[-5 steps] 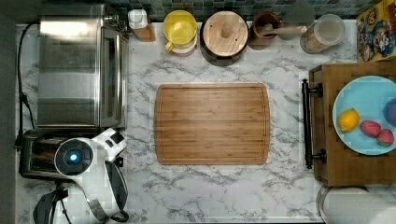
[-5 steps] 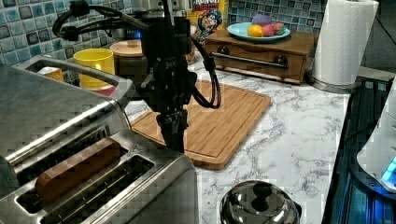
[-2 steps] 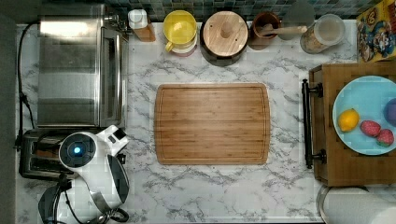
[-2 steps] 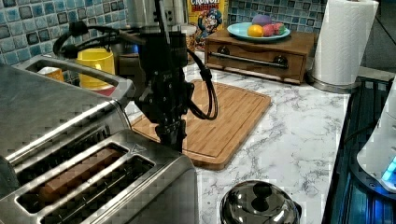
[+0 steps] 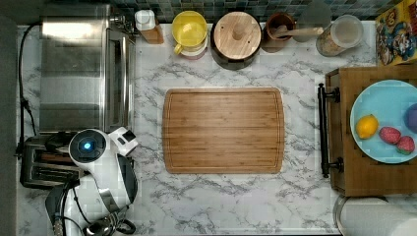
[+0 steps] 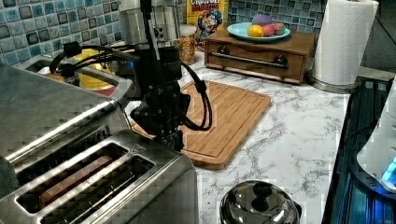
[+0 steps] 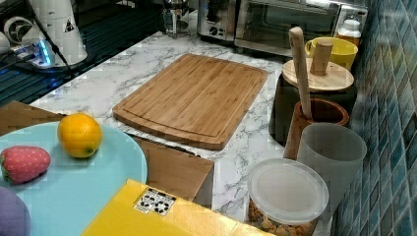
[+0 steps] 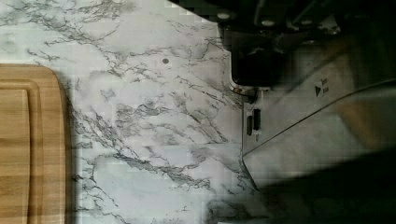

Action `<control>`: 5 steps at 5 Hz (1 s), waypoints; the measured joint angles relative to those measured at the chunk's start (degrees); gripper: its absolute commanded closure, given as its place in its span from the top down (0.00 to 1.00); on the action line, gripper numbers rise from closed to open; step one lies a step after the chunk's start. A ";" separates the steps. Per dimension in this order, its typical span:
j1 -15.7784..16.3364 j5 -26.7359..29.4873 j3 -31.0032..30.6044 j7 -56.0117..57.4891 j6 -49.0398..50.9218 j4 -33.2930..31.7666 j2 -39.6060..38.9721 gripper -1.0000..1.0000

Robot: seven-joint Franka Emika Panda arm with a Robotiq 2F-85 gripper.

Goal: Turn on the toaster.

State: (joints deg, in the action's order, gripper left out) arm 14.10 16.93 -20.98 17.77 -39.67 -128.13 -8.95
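The toaster (image 5: 37, 164) is a small steel box with two long slots at the top view's lower left, below the larger oven. In the left view the toaster (image 6: 107, 186) is in the foreground, with a brown slice (image 6: 70, 179) sunk low in one slot. My gripper (image 6: 173, 139) hangs at the toaster's far end, shut, its tip level with the toaster's top edge. In the wrist view the black lever knob (image 8: 252, 67) sits against the steel end wall (image 8: 317, 140), directly under my dark fingers. My white arm (image 5: 98, 167) covers that end in the top view.
A steel toaster oven (image 5: 81, 69) stands beside the toaster. A bamboo cutting board (image 5: 223, 130) lies mid-counter. Jars and a yellow mug (image 5: 189, 29) line the back wall. A wooden tray with a blue fruit plate (image 5: 383, 103), a paper towel roll (image 6: 343, 42) and a kettle lid (image 6: 259, 205) are nearby.
The slice that stood above the slot a second ago has sunk down into the toaster. My gripper stays at the toaster's lever end; the arm shifted slightly toward the toaster oven.
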 measured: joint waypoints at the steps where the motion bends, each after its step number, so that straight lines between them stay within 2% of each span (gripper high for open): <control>1: -0.39 -0.01 -0.35 0.00 -0.25 -0.11 0.00 0.00; 4: -0.37 -0.01 -0.29 0.00 -0.31 -0.11 -0.09 0.00; 5: -0.43 1.61 0.17 0.00 -0.28 -0.11 -0.13 0.00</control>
State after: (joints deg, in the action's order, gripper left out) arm 13.67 18.53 -20.81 17.77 -39.95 -128.24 -9.09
